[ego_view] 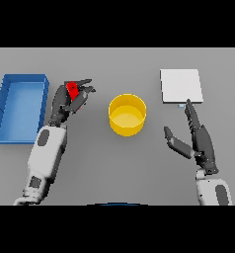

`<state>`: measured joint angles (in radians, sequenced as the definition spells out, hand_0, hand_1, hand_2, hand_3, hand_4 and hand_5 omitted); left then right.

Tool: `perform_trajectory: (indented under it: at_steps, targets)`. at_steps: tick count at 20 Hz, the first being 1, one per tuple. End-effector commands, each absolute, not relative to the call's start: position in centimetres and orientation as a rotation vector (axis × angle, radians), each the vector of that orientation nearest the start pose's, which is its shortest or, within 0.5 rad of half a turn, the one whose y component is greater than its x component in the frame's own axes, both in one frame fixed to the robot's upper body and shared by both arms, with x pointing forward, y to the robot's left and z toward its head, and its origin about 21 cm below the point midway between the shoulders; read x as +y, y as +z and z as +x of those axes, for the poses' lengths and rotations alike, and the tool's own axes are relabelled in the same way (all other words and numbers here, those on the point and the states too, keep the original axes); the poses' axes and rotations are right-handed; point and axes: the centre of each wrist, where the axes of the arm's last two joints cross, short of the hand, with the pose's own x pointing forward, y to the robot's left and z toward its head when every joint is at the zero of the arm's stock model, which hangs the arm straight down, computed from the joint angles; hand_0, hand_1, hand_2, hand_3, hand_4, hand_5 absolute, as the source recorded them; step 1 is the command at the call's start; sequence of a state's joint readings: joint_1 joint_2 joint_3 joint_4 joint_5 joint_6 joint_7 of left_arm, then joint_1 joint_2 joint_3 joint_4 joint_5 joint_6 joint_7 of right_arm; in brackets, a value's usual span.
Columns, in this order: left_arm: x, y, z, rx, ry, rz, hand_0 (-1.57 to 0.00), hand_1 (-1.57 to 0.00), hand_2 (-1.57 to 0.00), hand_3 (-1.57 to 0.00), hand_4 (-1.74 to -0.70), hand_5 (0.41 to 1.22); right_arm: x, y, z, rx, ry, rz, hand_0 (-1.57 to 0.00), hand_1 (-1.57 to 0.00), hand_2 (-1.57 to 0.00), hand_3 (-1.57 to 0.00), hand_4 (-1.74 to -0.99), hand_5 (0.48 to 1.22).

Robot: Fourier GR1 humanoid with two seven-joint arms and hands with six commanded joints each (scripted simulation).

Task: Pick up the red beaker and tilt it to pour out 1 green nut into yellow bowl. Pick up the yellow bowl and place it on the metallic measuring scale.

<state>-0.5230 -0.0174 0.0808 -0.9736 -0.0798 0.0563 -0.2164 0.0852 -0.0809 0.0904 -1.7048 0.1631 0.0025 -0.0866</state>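
Red beaker [72, 90] w/in left robot hand [70, 99]; yellow bowl [127, 115] centre table, upright; scale [181, 86] far right.

table [114, 168] plain grey all over | bowl [127, 114] center frame, bright yellow, slightly paler inside | tray [19, 107] far left, solid blue | scale [181, 85] upper right, flat whitish-silver | beaker [73, 90] upper left, just a red sliver | 2 hands, left hand [69, 101] and right hand [197, 136], dark charcoal on white-grey arms

no readable text, labels, numbers, no signs anywhere
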Motion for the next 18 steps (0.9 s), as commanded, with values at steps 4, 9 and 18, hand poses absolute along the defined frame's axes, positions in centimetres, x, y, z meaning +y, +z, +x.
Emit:
perform_trajectory:
  at_steps: [4,9,18]
  targets:
    - [17.5,2.2,36.8,-1.697,-0.221,-0.023,-1.55,-1.55,-1.55,-1.55,-1.72,1.131,-22.7,1.1,22.9,-1.715,0.26,-0.132,0.0,0.0,0.0,0.0,-1.226,0.65]
    - [18.0,3.3,37.8,-1.678,-0.326,0.043,-1.56,-1.56,-1.56,-1.55,-1.72,1.138,-23.1,1.5,22.8,-1.749,0.282,-0.165,0.0,0.0,0.0,0.0,-1.219,0.661]
    - [16.6,7.3,39.2,-1.624,-0.872,0.318,-1.57,-1.57,-1.57,-1.57,-1.74,1.127,-23.4,1.5,22.5,-1.716,0.309,-0.184,0.0,0.0,0.0,0.0,-1.183,0.663]
